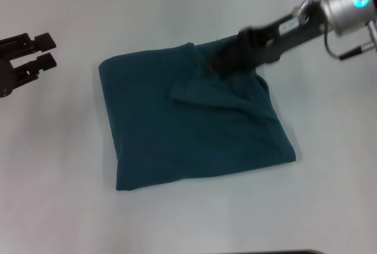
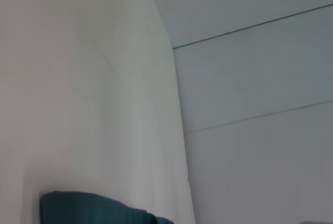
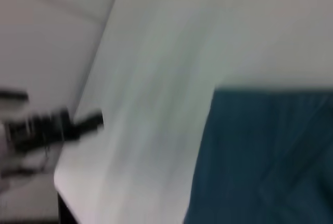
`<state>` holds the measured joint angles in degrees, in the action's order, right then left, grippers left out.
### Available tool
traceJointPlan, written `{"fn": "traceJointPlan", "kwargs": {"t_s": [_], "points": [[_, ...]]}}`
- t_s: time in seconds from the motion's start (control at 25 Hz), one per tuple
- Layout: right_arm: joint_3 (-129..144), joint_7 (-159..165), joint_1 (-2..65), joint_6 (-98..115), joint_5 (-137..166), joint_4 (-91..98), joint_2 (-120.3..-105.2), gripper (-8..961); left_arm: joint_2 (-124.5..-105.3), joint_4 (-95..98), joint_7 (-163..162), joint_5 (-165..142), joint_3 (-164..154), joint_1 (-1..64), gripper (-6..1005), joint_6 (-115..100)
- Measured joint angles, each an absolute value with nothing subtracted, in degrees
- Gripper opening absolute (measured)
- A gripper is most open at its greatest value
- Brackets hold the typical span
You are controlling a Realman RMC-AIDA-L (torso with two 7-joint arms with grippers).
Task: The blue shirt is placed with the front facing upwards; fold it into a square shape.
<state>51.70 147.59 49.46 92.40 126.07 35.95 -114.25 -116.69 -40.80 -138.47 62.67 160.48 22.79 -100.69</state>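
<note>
One white, flat table [image 1: 188, 6] carries everything in view. At its middle lies the blue shirt [image 1: 188, 127], a dark teal-blue cotton garment folded into a rough, slightly skewed rectangle with no print showing. A loose triangular flap [image 1: 200, 86] lies turned over on its top layer, toward the far right part of the cloth. The folded edges at the far left corner sit thick and rounded. In the left wrist view only one teal corner of the shirt [image 2: 88, 208] shows on the white surface; in the right wrist view its edge and a fold line appear [image 3: 270, 156].

The right gripper [image 1: 227, 59], black with a silver wrist, reaches in from the far right corner of the table and sits over the shirt's far right edge. Its fingers are blurred; whether they are spread or pinching cloth cannot be told.

The left gripper [image 1: 44, 50], black, hangs near the table's left edge, well apart from the shirt, its two fingers spread and holding nothing.
</note>
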Motion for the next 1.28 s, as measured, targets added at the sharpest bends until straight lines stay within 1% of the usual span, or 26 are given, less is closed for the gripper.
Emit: {"fn": "traceJointPlan", "kwargs": {"t_s": [0.12,0.36,0.52,0.6,1.04,1.28], "points": [[55.0,147.4,49.6,93.4,127.5,36.0,-115.23,605,-116.67,-40.7,-138.5,62.7,160.8,22.9,508,-100.7],[60.4,144.9,50.2,89.3,130.1,39.2,-116.72,603,-116.68,-40.5,-138.5,62.7,160.5,23.3,508,-100.7],[62.7,139.6,50.3,87.5,131.3,43.8,-118.81,602,-116.79,-40.5,-138.5,62.7,160.6,23.3,508,-100.8],[64.7,138.1,50.5,86.3,132.0,45.2,-119.46,601,-116.81,-40.5,-138.5,62.7,160.6,23.3,508,-100.8],[78.7,136.0,51.9,74.8,131.6,45.9,-120.23,597,-116.81,-40.5,-138.2,62.7,160.8,23.1,509,-100.5],[85.2,135.6,51.9,71.3,128.6,45.8,-120.32,595,-116.81,-40.4,-138.1,62.7,160.8,22.8,509,-100.3]]}}
